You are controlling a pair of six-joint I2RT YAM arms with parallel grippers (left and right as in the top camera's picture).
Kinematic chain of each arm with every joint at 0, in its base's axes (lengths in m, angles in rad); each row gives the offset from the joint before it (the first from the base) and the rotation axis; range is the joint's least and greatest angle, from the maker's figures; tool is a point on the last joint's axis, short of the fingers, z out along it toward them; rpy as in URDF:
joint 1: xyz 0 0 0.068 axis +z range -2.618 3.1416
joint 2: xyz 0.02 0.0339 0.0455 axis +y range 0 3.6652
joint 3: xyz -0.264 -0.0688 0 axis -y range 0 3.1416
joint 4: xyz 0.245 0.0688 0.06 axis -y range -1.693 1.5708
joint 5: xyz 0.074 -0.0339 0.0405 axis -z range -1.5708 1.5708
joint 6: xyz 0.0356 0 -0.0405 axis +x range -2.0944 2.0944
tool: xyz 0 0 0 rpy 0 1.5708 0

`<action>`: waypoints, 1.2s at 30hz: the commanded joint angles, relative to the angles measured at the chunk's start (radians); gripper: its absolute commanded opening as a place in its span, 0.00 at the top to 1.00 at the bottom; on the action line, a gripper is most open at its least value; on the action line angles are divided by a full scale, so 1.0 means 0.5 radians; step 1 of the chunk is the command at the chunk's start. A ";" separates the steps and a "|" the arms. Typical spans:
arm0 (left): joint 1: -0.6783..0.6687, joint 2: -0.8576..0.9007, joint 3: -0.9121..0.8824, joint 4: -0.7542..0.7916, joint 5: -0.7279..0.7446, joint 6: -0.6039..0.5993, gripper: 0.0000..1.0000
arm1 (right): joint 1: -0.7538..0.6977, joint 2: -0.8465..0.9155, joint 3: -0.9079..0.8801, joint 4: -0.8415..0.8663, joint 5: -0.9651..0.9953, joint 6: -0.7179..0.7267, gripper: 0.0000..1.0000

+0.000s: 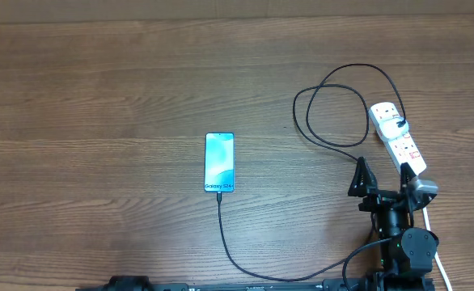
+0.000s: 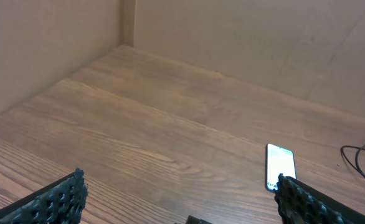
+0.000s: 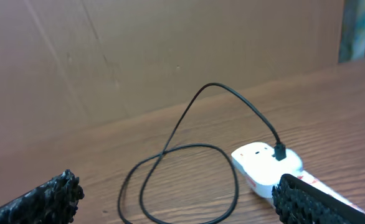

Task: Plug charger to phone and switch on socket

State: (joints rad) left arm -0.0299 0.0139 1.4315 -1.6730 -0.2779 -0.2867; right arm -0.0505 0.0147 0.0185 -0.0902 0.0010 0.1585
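Observation:
The phone (image 1: 219,163) lies flat mid-table with its cyan screen up; the left wrist view also has the phone (image 2: 279,163). The black charger cable (image 1: 220,220) meets the phone's near end, runs along the table's front edge, then loops (image 3: 182,180) to its plug head (image 3: 280,151), which sits in the white socket strip (image 1: 396,137). My right gripper (image 1: 387,171) is open just in front of the socket (image 3: 263,163), one finger (image 3: 319,202) over its near end. My left gripper (image 2: 182,205) is open and empty, high at the front left.
A brown cardboard wall (image 2: 245,37) stands along the back of the wooden table (image 1: 99,121). The socket's white cord (image 1: 441,263) runs past the right arm's base toward the front edge.

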 commanded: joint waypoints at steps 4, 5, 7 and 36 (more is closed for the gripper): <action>0.021 -0.018 -0.002 0.001 -0.020 -0.026 0.00 | 0.011 -0.024 -0.022 0.010 -0.028 -0.283 0.00; 0.021 -0.018 -0.002 0.001 -0.020 -0.026 0.00 | 0.011 -0.024 -0.022 0.010 -0.029 -0.282 0.00; 0.021 -0.018 -0.002 0.001 -0.021 -0.026 0.00 | 0.011 -0.024 -0.022 0.011 -0.027 -0.282 0.00; 0.021 -0.017 -0.007 -0.008 -0.011 -0.026 0.00 | 0.011 -0.024 -0.021 0.012 -0.012 -0.282 0.00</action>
State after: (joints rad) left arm -0.0299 0.0139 1.4315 -1.6730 -0.2779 -0.2871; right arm -0.0505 0.0147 0.0185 -0.0898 -0.0006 0.0330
